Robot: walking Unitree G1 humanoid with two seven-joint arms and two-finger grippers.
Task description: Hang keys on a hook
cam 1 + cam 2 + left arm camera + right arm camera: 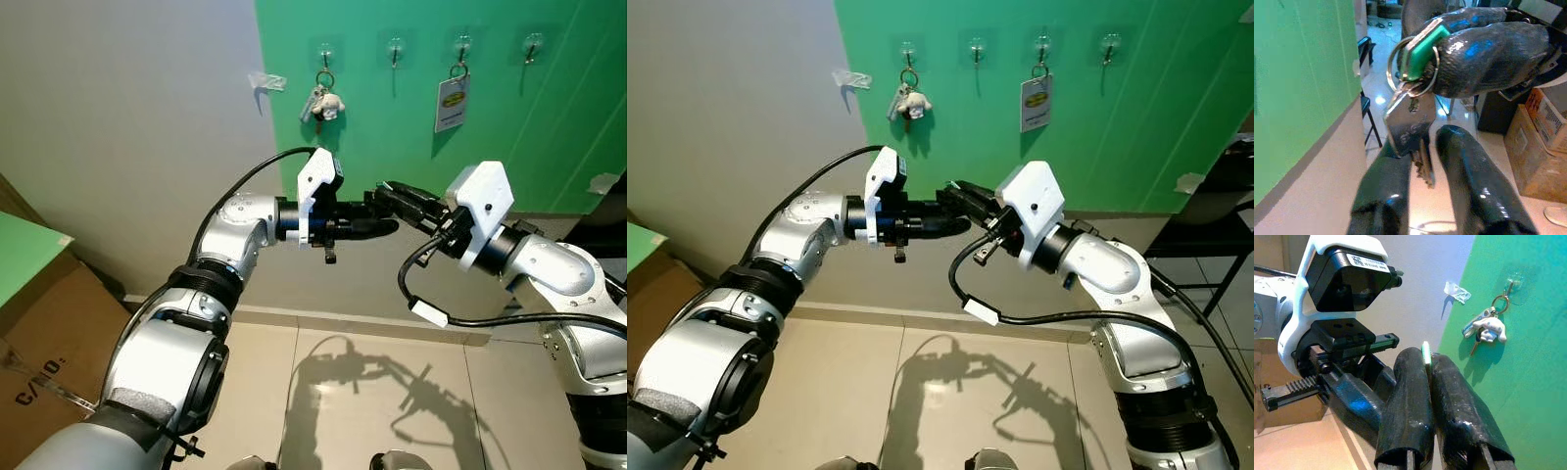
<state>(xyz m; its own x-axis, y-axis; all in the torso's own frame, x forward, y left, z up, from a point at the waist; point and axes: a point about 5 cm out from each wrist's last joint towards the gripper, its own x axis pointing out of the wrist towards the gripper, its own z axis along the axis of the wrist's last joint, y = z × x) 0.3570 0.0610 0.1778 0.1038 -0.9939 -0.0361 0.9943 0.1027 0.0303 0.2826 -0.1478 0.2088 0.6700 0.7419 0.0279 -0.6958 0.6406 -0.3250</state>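
Note:
A bunch of keys (1411, 128) on a ring hangs from a green tag (1424, 45). My right gripper (1427, 363) is shut on that tag, chest-high in front of the wall. My left gripper (384, 217) meets it tip to tip, open, with the keys dangling between its two fingers (1469, 171). Four clear hooks sit high on the green wall. The first hook (324, 56) carries keys with a white plush charm (326, 104). The third hook (461, 46) holds a yellow and white tag (452, 103). The second hook (395, 48) and the fourth hook (532, 45) are bare.
A cardboard box (44, 333) with a green lid stands at the lower left. A scrap of tape (266, 82) sticks to the grey wall. A dark chair (1205, 230) stands at the right by the wall. Tiled floor (372, 392) lies below.

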